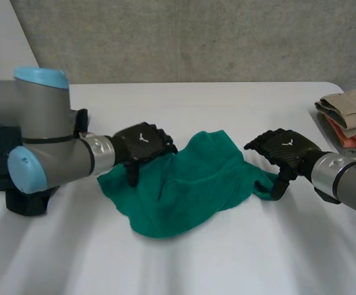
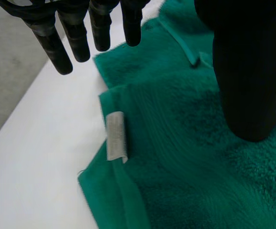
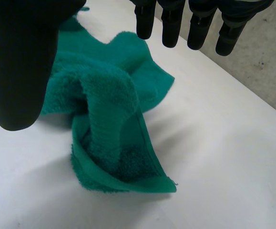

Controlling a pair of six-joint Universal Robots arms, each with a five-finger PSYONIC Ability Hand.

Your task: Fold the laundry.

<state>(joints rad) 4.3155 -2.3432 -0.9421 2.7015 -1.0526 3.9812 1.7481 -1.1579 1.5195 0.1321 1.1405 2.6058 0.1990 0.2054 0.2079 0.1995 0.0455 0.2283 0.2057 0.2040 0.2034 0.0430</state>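
A green towel (image 1: 190,181) lies crumpled in the middle of the white table (image 1: 184,258). My left hand (image 1: 142,147) hovers over its left edge, open, fingers spread and holding nothing. In the left wrist view the towel (image 2: 185,157) lies under the hand (image 2: 252,71), with a white label (image 2: 115,136) at its hem below the fingertips. My right hand (image 1: 285,153) is at the towel's right end, open too. In the right wrist view a folded-up corner of the towel (image 3: 109,109) stands loose below that hand (image 3: 23,62), between thumb and fingers, touched by neither.
A stack of folded tan and salmon clothes (image 1: 350,110) sits at the table's far right edge. A grey wall (image 1: 196,37) runs behind the table. Bare tabletop lies in front of the towel.
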